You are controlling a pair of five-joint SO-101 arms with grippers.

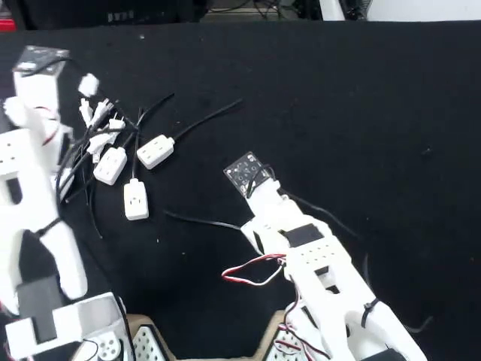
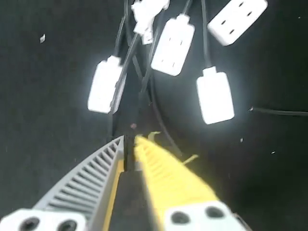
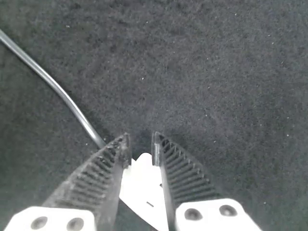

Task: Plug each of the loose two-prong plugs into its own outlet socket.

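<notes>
Four white outlet sockets [image 1: 155, 150] [image 1: 110, 164] [image 1: 136, 199] lie at the table's left on black cords, with loose white plugs [image 1: 98, 113] bunched just behind them. My left gripper [image 2: 130, 142], one grey finger and one yellow, is nearly shut and empty, above the table just short of the sockets [image 2: 215, 96] [image 2: 172, 45]; a plug [image 2: 147, 14] lies beyond them. My right gripper [image 3: 141, 142] is shut on a white outlet socket, low over bare mat, with the socket's black cord [image 3: 48, 82] trailing away. In the high view the right arm's wrist [image 1: 284, 206] hides that socket.
The black mat [image 1: 361, 113] covers the table, with open room at the centre and right. Tangled black cords [image 1: 83, 150] cross beside the left arm [image 1: 30, 150]. One black cord [image 1: 203, 220] runs over the mat toward the right arm. Red and white servo wires [image 1: 252, 271] loop off that arm.
</notes>
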